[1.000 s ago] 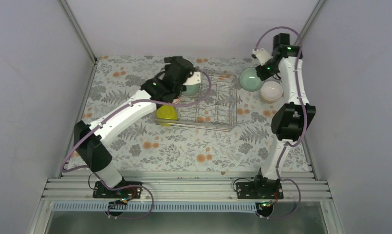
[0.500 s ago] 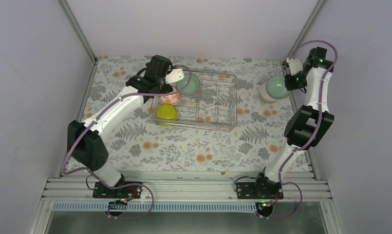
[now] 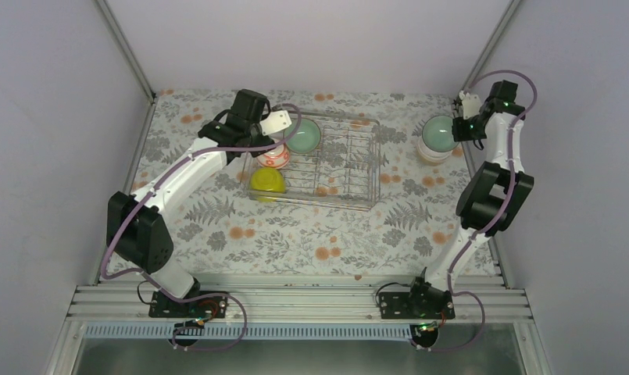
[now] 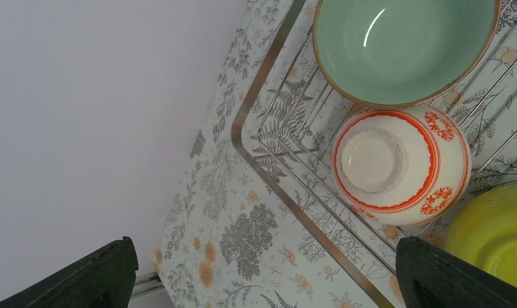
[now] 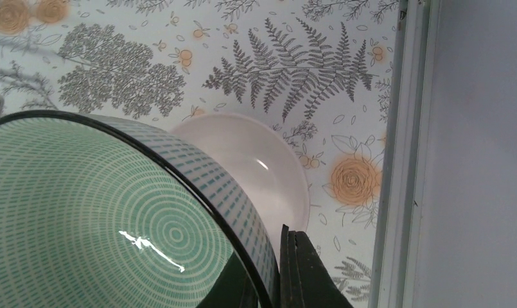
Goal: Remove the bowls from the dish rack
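Fern-printed bench (image 3: 295, 234) carried the dish rack (image 3: 350, 168), its left end holding a mint bowl (image 4: 403, 48), an upturned red-patterned bowl (image 4: 400, 167) and a yellow bowl (image 4: 493, 234). Left gripper (image 4: 263, 256) hung spread above them. Right gripper (image 5: 271, 276) pinched the striped green bowl (image 5: 114, 224) by its rim, over a white bowl (image 5: 255, 167).

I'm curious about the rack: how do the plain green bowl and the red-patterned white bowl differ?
The green bowl is plain mint with a brown rim; the white bowl carries red-orange patterns. The green bowl shows its inside, the white bowl its base. Both sit in the dish rack, side by side.
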Robot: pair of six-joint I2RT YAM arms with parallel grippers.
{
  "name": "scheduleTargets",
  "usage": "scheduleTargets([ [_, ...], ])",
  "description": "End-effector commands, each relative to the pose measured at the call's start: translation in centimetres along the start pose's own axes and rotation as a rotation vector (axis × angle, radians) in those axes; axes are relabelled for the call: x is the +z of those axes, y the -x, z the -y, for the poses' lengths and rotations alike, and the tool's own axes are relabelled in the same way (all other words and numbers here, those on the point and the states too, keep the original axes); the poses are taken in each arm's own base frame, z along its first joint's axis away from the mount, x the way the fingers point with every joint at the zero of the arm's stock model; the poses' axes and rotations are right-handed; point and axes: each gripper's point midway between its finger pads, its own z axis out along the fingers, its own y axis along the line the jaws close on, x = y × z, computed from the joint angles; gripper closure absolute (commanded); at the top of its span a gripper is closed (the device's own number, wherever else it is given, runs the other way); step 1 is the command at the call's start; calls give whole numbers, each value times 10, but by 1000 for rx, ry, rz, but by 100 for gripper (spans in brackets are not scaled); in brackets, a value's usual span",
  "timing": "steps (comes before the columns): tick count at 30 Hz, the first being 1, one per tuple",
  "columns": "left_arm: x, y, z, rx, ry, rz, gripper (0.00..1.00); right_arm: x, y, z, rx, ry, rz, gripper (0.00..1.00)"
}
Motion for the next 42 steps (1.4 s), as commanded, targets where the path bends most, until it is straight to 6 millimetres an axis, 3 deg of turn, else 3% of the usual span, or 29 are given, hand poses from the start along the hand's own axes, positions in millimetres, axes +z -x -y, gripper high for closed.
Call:
scheduleTargets([
  [1, 2, 1, 0, -34, -8, 25, 0, 11, 23, 12, 30, -16, 87, 96],
  [14, 6, -4, 8, -43, -39, 16, 0, 48, 9, 18, 61, 2, 37, 96],
  [27, 7, -10, 18, -44, -70, 3, 0, 66, 5, 20, 86, 18, 20, 96],
  [31, 8, -13, 21, -44, -79, -9, 0, 70, -4, 17, 84, 31, -5, 92],
  [33, 8, -13, 22, -45, -85, -7, 0, 69, -7, 15, 82, 34, -10, 87],
  [35, 10, -14, 24, -44, -93, -11, 0, 65, -7, 14, 78, 31, -5, 75],
  [42, 12, -16, 29, -47, -109, -19, 0, 35, 7, 13, 50, -15, 71, 65],
])
